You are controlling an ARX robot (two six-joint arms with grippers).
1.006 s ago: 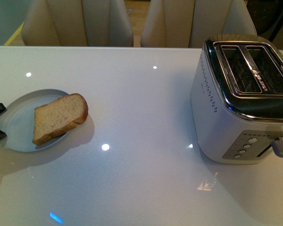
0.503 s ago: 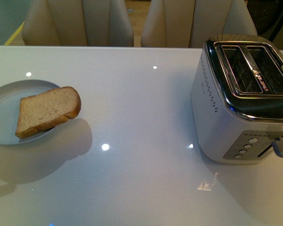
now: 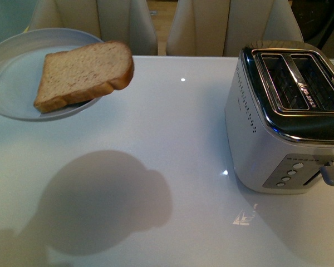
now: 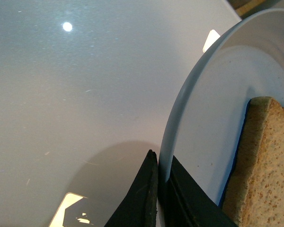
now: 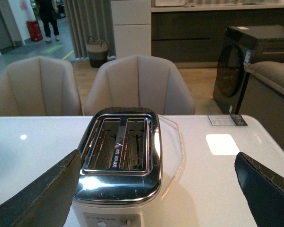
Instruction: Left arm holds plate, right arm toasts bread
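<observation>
Clamping the plate [image 3: 14,72] by its rim, our left gripper [image 4: 162,165] holds it above the bench [image 3: 172,139] at the front view's upper left, the bread [image 3: 83,72] lying on it, while our right gripper [image 5: 157,156] gapes wide facing the toaster [image 5: 120,161].

The left gripper [image 4: 162,163] is clamping the near-left rim of the plate [image 4: 203,94]. Its two black, pointed jaws are pressing almost together, one on the outer face of the rim and one on the inner face. It is holding the plate raised and tilted. The right gripper [image 5: 157,156] is hanging with its jaws spread wide apart. Its dark fingers [image 5: 42,194] are showing at either side of the right wrist view, and it is facing the far side of the scene.
</observation>
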